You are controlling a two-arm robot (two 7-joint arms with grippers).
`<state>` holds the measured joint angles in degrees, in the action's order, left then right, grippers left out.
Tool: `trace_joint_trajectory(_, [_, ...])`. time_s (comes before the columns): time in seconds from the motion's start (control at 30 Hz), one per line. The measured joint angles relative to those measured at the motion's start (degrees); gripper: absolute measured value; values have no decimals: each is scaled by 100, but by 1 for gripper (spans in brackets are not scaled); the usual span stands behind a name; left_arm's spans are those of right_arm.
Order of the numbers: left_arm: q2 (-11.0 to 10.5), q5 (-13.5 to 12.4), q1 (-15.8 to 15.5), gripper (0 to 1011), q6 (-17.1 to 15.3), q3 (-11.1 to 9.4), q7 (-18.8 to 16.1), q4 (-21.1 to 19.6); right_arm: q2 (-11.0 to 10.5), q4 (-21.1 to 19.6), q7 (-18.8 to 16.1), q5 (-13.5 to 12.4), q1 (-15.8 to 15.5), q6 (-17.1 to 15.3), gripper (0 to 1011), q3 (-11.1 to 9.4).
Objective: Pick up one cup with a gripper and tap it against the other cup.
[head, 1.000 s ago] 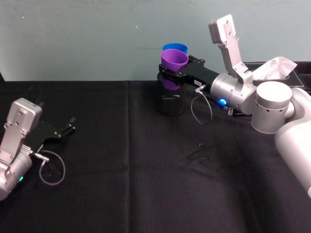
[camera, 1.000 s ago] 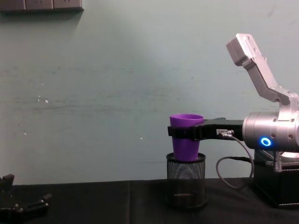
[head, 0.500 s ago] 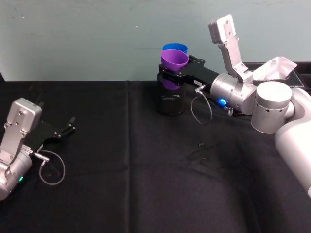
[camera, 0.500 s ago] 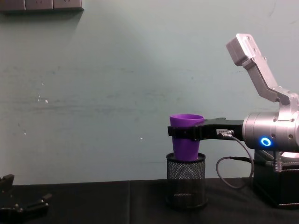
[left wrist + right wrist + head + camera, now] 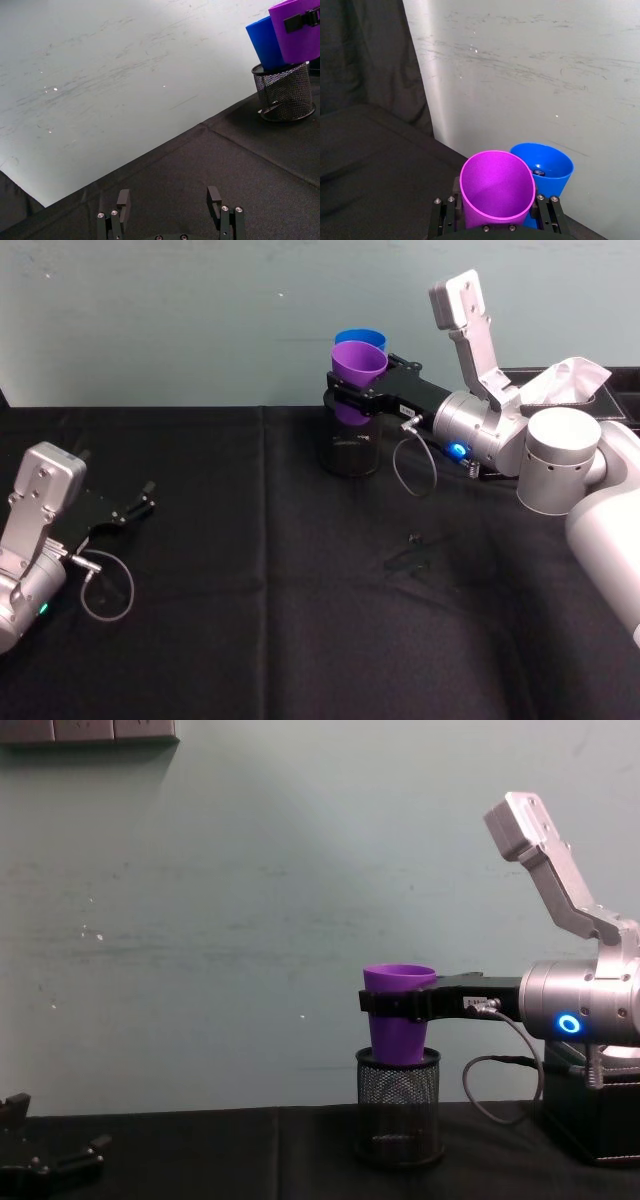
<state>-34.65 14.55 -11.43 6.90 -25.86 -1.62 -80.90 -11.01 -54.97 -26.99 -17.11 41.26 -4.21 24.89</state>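
Your right claw (image 5: 358, 390) pinches the purple cup (image 5: 358, 365) over the holder (image 5: 350, 450). The blue cup (image 5: 360, 339) is just behind, contact unclear, base hidden. Two cups, one holder. Your left claw (image 5: 150, 497) rests spread, left on the table (image 5: 300, 620).

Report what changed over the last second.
Nothing visibly changed. The right gripper stays shut on the purple cup beside the blue cup, over the mesh pen holder; the left gripper stays parked, open, low over the table.

Right gripper (image 5: 396, 1006) extended, fingers (image 5: 443, 217) clamped on purple cup (image 5: 358, 362), left gripper (image 5: 138, 504) low, fingers (image 5: 123, 199) apart
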Motion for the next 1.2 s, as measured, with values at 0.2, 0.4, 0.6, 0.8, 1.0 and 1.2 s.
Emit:
trace_joint_trajectory(0.2, [0,0,0,1000,0,0,0,0,0,0,0,0,0,0,723,0])
trace_joint_trajectory(0.4, [0,0,0,1000,0,0,0,0,0,0,0,0,0,0,723,0])
trace_joint_trajectory(0.6, [0,0,0,1000,0,0,0,0,0,0,0,0,0,0,723,0])
trace_joint_trajectory(0.8, [0,0,0,1000,0,0,0,0,0,0,0,0,0,0,723,0])
trace_joint_trajectory(1.0, [0,0,0,1000,0,0,0,0,0,0,0,0,0,0,723,0])
trace_joint_trajectory(1.2, [0,0,0,1000,0,0,0,0,0,0,0,0,0,0,723,0])
